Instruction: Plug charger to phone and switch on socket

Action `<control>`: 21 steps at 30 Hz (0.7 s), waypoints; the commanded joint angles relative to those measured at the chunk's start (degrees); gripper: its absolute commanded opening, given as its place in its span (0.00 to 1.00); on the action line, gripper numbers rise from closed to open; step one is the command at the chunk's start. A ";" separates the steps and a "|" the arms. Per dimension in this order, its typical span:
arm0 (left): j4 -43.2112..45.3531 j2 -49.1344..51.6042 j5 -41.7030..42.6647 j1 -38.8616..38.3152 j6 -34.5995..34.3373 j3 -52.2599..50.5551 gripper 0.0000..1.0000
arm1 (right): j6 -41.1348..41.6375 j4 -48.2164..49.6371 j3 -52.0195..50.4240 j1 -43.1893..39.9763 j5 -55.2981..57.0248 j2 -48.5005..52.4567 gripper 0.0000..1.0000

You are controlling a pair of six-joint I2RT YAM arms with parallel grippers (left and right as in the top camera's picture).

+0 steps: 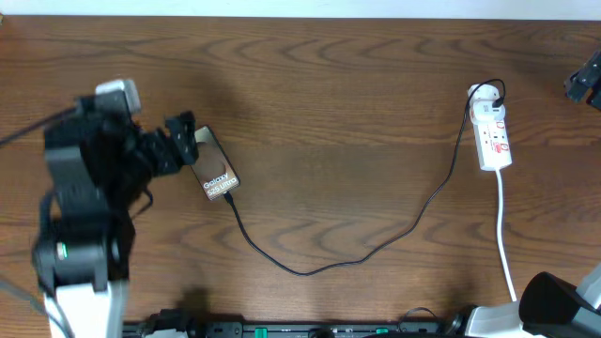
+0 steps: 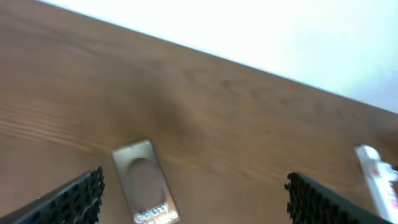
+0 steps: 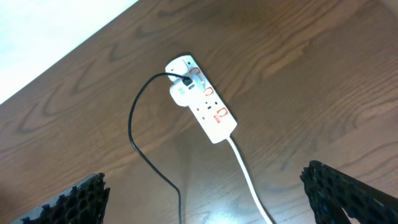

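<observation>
The phone (image 1: 216, 172) lies face up on the wooden table, showing white "Galaxy" text; in the left wrist view the phone (image 2: 144, 183) sits low, nearer the left finger. My left gripper (image 1: 187, 141) is open high above the table, short of the phone, and the left gripper (image 2: 196, 182) holds nothing. The charger cable (image 1: 310, 268) runs from the phone's lower end in a long curve to the socket (image 1: 493, 127), a white power strip at the right. My right gripper (image 3: 205, 185) is open above the table, short of the socket (image 3: 202, 106), with the charger cable (image 3: 134, 134) and white cord beneath it.
The white cord (image 1: 505, 239) runs from the socket toward the front edge, near the right arm's base (image 1: 554, 302). A dark object (image 1: 586, 80) sits at the far right edge. A black rail (image 1: 282, 330) lines the front edge.
</observation>
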 commanded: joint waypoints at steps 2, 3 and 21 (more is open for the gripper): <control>10.38 -10.82 -6.23 -0.39 1.05 -11.67 0.92 | 0.57 -0.04 -0.09 0.15 0.66 -0.24 0.99; 13.62 -13.16 -6.23 -0.39 1.05 -14.58 0.92 | 0.57 -0.04 -0.09 0.15 0.66 -0.24 0.99; 50.27 -46.10 -7.06 -0.39 2.58 -57.75 0.92 | 0.57 -0.04 -0.09 0.15 0.66 -0.24 0.99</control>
